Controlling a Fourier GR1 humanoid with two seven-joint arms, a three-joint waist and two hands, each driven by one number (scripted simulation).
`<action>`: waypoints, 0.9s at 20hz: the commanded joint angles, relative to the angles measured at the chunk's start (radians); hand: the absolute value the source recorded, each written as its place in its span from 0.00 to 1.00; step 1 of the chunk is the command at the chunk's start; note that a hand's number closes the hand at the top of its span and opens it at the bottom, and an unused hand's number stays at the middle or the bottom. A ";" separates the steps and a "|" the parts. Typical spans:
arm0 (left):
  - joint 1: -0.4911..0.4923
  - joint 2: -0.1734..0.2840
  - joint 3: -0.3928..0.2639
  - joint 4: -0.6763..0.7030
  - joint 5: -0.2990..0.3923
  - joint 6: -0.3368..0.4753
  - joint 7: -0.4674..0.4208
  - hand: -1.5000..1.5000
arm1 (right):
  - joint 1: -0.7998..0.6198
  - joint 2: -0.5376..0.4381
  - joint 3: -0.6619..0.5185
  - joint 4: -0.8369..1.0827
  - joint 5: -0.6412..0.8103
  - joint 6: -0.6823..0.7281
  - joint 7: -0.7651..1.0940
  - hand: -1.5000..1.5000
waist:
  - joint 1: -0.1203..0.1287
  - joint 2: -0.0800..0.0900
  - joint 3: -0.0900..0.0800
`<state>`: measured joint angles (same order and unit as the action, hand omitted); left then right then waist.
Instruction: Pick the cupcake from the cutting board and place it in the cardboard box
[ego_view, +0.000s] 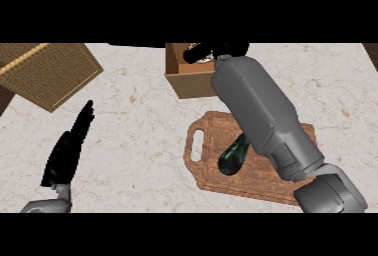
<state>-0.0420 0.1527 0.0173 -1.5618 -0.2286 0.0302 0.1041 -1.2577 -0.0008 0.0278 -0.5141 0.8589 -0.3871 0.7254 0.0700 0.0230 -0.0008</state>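
Right hand (221, 50): over the cardboard box (190, 80), fingers curled on what seems to be the cupcake (198, 54), mostly hidden.
Left hand (70, 147): fingers straight, resting at lower left.
Cutting board (221, 172): on the surface (140, 145), carrying a dark vegetable (235, 155).
Wicker basket (46, 72): upper left.

Cupcake (196, 53) mostly hidden, over open brown cardboard box (188, 80) at counter's far edge; wooden cutting board (214, 170) nearer.
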 joint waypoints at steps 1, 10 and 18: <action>-0.067 0.032 0.036 0.022 0.019 -0.022 0.028 0.50 | -0.051 0.001 -0.065 0.132 -0.049 -0.055 -0.032 0.00 | 0.002 0.005 0.000; 0.006 0.032 0.025 -0.007 0.029 -0.043 -0.024 0.50 | -0.002 -0.018 -0.166 0.163 -0.121 -0.299 -0.261 0.00 | 0.013 0.010 0.002; -0.034 -0.002 0.027 0.064 0.016 -0.007 -0.028 0.50 | 0.010 0.000 -0.284 0.050 -0.273 -0.549 -0.409 0.00 | -0.014 0.002 0.002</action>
<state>-0.0566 0.1634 0.0385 -1.5422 -0.2090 0.0090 0.0888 -1.2592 -0.0088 -0.2021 -0.4201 0.6631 -0.8492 0.3993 0.0692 0.0275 0.0011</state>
